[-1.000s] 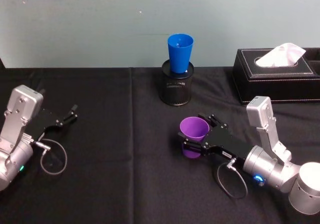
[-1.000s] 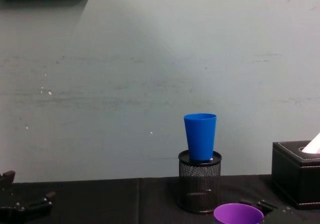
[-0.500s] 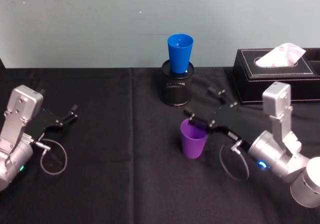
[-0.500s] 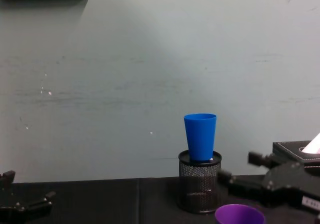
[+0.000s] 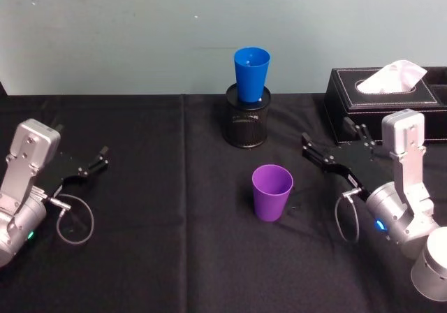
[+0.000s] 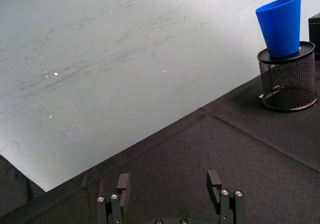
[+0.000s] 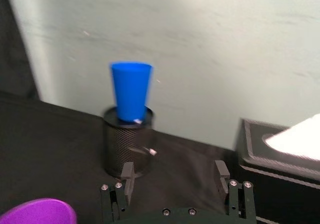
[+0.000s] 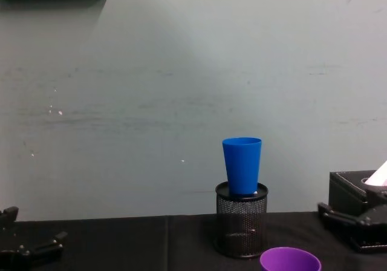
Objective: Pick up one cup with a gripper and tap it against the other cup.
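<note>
Pale green scuffed wall behind; black cloth-covered table in front.

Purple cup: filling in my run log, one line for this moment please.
purple cup: upright, free | blue cup: on mesh holder | right tool: open | left tool: open

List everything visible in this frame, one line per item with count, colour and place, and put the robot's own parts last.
Purple cup: one, purple, upright and open end up on the black tablecloth, near the middle, free of both grippers.
Blue cup: one, bright blue, upright with its base on top of the pen holder.
Pen holder: one, black wire mesh, at the back centre of the table.
Tissue box: one, black with a white tissue sticking out, at the back right.
Tablecloth: one, black, covering the table.
Left gripper: one, black, open, resting low at the left side.
Right gripper: one, black, open, to the right of the purple cup, in front of the tissue box.
</note>
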`<state>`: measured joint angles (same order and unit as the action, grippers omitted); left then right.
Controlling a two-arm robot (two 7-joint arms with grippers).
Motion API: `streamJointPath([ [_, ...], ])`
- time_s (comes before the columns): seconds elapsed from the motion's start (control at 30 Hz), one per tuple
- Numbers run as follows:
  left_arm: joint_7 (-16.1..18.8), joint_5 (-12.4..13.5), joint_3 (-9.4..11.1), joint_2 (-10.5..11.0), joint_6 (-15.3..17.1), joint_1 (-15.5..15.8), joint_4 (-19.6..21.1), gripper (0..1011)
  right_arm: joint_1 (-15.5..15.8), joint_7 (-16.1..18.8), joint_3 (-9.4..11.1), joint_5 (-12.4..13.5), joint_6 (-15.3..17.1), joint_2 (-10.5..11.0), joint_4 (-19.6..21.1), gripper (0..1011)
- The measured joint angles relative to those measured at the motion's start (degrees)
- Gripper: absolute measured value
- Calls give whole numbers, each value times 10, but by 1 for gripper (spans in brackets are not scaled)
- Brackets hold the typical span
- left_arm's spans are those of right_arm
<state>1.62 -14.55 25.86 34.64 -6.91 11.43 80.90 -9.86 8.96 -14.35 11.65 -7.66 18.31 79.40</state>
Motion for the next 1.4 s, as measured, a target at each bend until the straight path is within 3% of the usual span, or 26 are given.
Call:
streamJointPath([
  [0.27, 0, 0, 0, 0, 0, 0, 0, 1000, 6, -33, 8, -30, 36, -12, 1, 1003],
  [1.4, 0, 0, 0, 0, 0, 0, 0, 1000, 6, -29, 9, -30, 36, -12, 0, 1003],
])
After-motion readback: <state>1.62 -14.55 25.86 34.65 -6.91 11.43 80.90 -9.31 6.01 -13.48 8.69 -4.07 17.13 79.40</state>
